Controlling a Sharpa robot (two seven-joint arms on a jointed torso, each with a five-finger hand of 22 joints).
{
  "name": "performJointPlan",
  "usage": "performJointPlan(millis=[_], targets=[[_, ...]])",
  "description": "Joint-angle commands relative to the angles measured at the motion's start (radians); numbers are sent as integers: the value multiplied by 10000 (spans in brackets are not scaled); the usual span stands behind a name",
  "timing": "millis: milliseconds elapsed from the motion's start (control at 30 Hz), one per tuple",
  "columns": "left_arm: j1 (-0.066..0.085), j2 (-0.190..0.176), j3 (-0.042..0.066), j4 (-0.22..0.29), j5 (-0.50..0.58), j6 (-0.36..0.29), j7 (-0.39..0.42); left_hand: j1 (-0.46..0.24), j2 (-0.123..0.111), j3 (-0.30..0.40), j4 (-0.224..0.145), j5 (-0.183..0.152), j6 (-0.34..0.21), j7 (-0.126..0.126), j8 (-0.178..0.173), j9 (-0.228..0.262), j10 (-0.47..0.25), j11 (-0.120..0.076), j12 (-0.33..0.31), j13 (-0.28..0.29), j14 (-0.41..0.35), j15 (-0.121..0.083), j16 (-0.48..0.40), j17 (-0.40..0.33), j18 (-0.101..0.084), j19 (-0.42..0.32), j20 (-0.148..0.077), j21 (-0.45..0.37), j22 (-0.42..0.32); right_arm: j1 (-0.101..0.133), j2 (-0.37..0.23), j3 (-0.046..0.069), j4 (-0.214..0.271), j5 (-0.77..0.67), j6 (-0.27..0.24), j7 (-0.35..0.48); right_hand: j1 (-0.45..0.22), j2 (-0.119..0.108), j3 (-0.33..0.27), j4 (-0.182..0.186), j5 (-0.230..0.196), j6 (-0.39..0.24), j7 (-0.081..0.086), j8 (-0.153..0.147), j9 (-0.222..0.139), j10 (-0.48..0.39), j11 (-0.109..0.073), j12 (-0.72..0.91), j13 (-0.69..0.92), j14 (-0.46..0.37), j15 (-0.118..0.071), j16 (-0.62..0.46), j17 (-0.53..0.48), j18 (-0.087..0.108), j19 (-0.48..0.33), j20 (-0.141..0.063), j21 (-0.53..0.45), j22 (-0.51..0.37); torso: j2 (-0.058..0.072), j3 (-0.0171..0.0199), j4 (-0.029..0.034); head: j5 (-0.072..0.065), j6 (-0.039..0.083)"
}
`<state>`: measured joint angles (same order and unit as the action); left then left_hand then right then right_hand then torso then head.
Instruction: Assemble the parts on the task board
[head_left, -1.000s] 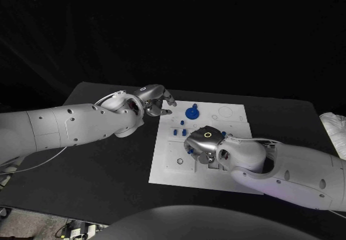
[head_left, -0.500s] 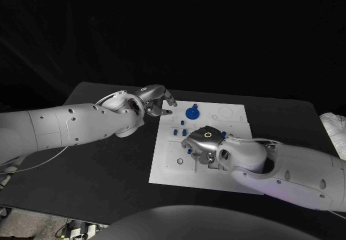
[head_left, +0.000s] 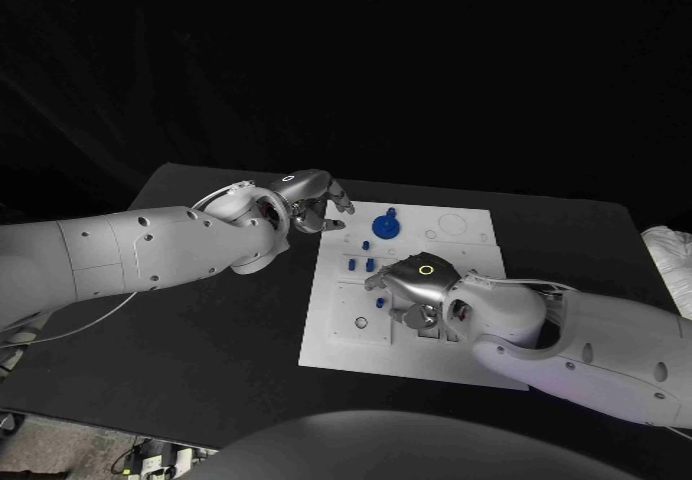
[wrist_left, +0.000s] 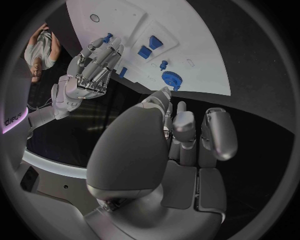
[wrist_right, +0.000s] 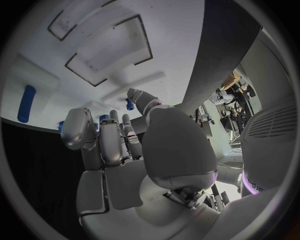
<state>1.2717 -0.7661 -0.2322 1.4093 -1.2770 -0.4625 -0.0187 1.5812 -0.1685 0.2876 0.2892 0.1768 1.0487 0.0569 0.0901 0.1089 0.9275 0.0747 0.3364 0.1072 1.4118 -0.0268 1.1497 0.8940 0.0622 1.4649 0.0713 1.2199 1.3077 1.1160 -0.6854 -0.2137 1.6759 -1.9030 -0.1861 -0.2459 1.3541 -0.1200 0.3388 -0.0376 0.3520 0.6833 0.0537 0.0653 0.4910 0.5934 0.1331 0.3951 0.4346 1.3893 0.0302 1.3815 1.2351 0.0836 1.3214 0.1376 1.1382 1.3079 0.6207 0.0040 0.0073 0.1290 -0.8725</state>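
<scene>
Overhead, right hand curled empty over task board, left hand curled empty beside it, no legible writing

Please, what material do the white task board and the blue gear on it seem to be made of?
Task board: probably hard plastic, matte white; it looks flat and rigid, with sharp-edged recesses. Gear: likely moulded or printed plastic, since its blue is uniform, without metallic shine. The pictures cannot confirm either.

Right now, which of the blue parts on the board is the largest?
The round blue gear at the far end of the task board; the other blue parts are smaller.
</scene>
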Motion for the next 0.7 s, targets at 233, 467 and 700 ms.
performJointPlan(millis=[233, 467, 700], targets=[[2, -56, 3, 71, 105, -116, 303, 151, 20, 93, -9, 113, 60, 95, -29, -6, 27, 32, -64, -42, -37, -16, 10, 91, 50, 3, 60, 15, 1727, 537, -1245, 3, 435, 1307, -2270, 1691, -51, 303, -513, 326, -1242, -337, -74, 9, -372, -938, 93, 564, 136, -92, 102, 59, 5, 113, -34, 68, 54, 1366, -27, -13, -25, -17, -1], [1, -102, 1, 132, 121, -312, 524, 190, 22, 144, -13, 178, 149, 125, 9, 10, 48, -6, -68, -71, -16, -43, 59, 151, 47, 16, 51, 54, 1740, 926, -2261, 1, 280, 3598, -3071, 2986, -336, 190, -1449, 1451, -2654, -275, -417, 57, -707, -927, -28, 1104, -100, 493, 4, 605, 782, -122, 722, -11, 1211, 1698, -27, -4, -20, -143, -1], [-44, -83, 1, 189, 124, -358, 617, 204, 45, 183, -6, 220, 181, 143, 21, 14, 70, -18, -67, -87, -13, -55, 70, 161, 48, 17, 43, 54, 1741, 838, -2531, -4, -673, 5257, -3215, 4018, -316, -702, -2469, 3359, -2940, -108, -303, 7, -1166, -1314, 31, 520, -1069, 762, 28, 862, 1185, -242, 1048, 4, 1791, 1852, 0, 8, -25, -273, -1]])
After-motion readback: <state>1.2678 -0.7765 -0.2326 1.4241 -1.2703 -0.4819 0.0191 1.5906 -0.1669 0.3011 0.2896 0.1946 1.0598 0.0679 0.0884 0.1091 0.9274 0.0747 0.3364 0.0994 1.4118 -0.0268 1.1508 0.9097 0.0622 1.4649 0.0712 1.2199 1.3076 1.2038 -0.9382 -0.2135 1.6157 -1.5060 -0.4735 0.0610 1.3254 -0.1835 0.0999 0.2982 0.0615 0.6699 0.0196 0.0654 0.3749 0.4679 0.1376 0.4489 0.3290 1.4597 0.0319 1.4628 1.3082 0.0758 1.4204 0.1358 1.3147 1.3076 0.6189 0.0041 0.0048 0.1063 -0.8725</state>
